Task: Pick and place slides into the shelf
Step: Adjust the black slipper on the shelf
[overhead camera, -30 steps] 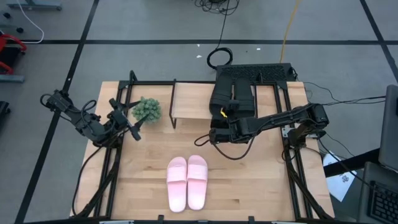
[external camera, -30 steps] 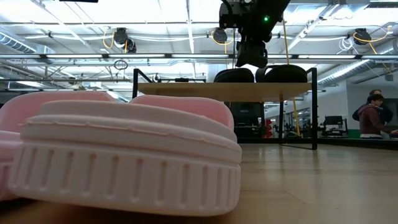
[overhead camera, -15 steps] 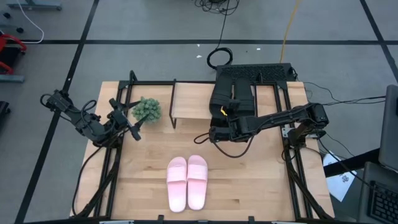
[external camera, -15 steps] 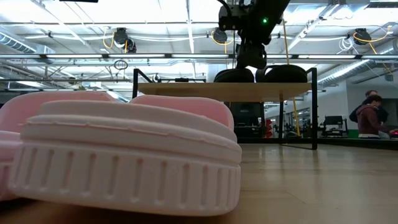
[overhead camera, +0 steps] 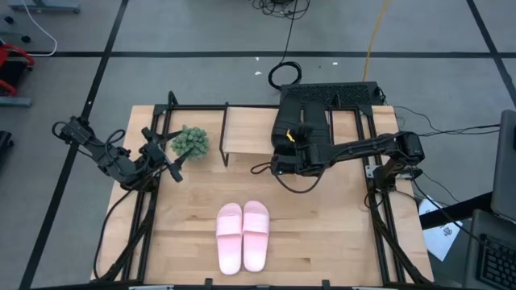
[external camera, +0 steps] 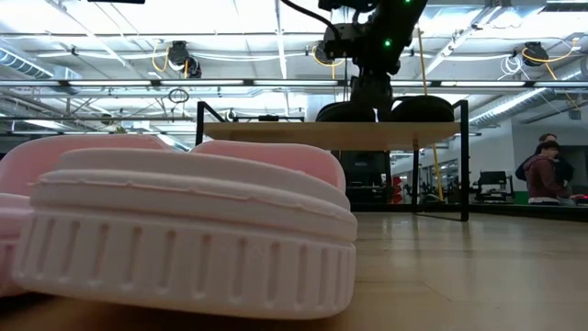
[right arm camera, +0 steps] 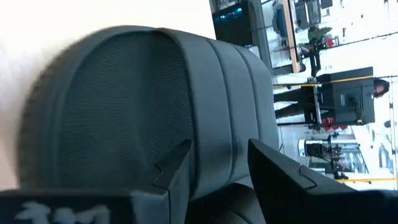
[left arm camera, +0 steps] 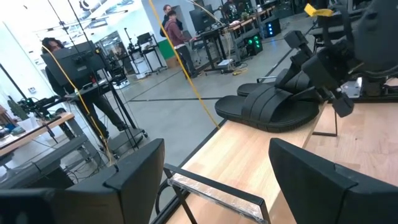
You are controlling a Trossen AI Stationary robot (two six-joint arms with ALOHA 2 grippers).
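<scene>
Two black slides (overhead camera: pixel 290 129) (overhead camera: pixel 317 127) lie side by side on the right half of the shelf (overhead camera: pixel 248 129), soles down on its light wood top board. My right gripper (overhead camera: pixel 278 163) is open at the near end of the left black slide (right arm camera: pixel 124 106); its fingers point slanting down at the strap. The pink pair (overhead camera: pixel 242 236) lies on the table near the front edge and fills the low view (external camera: pixel 184 230). My left gripper (left arm camera: pixel 217 168) waits open at the table's left, level, holding nothing. My right gripper comes at the left black slide's strap (right arm camera: pixel 217 93) from the table's near side, slanting down. The strap shows in the gap between its fingers. Whether a fingertip (right arm camera: pixel 180 155) touches it, I cannot tell.
A small green plant (overhead camera: pixel 190 142) stands left of the shelf, close to my left gripper (overhead camera: pixel 165 161). A black mat (overhead camera: pixel 334 93) lies behind the shelf at the far edge. Black frame rails run along both table sides. Bare tabletop lies between the shelf and the pink pair.
My right gripper has swung a little toward the table's far edge, closing in on the left black slide on the shelf. Both black slides and the pink pair have stayed where they were.
</scene>
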